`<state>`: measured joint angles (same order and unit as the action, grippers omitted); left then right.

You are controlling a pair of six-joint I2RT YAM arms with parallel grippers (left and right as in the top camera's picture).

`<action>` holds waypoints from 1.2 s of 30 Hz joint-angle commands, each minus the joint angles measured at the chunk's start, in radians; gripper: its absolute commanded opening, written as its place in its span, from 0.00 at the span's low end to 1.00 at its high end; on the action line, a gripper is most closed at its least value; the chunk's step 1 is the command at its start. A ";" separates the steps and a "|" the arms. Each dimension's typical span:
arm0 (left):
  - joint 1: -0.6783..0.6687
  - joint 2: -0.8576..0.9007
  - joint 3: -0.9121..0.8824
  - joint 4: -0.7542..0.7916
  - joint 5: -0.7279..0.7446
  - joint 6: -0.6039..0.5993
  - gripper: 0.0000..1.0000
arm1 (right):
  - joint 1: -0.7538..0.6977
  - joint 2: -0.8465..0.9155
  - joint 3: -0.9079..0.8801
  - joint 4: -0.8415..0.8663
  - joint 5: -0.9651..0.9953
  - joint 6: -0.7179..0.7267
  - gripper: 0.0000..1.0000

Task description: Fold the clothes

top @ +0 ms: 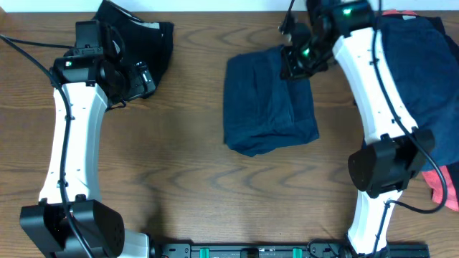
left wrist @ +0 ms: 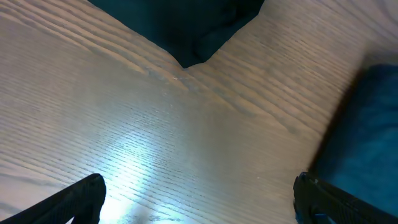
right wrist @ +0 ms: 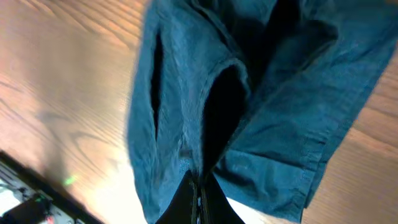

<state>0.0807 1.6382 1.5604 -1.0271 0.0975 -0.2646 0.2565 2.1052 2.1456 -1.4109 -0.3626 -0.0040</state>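
The right gripper [right wrist: 200, 194] is closed, apparently pinching the far edge of the navy shorts [top: 269, 100] in the middle of the counter [top: 186, 165], likely to draw a fold over. The left gripper [left wrist: 198, 202] hangs wide open and empty near the black garment [top: 147, 36], out of the way.

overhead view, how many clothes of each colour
navy: 2, the folded navy garment and the navy heap, which may hide more
black: 1, the black garment
coral-pink: 1, the coral-pink garment
total: 4 seen
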 commanded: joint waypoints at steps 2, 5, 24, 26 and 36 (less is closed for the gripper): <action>0.003 0.002 0.014 -0.009 -0.013 0.010 0.98 | -0.018 -0.012 -0.128 0.074 -0.003 -0.014 0.01; 0.003 0.002 0.014 -0.008 -0.013 0.010 0.98 | -0.051 -0.012 -0.198 0.130 -0.003 -0.011 0.01; 0.003 0.002 0.014 -0.008 -0.013 0.010 0.98 | -0.197 -0.010 -0.389 0.346 0.155 -0.046 0.01; 0.003 0.002 0.014 -0.008 -0.013 0.010 0.98 | -0.206 -0.009 -0.428 0.394 0.176 -0.045 0.05; 0.000 0.002 0.014 -0.008 -0.011 0.009 0.98 | -0.256 -0.018 -0.352 0.367 0.137 -0.008 0.99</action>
<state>0.0807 1.6382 1.5604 -1.0298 0.0971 -0.2642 0.0105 2.1052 1.7199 -1.0142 -0.2066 -0.0296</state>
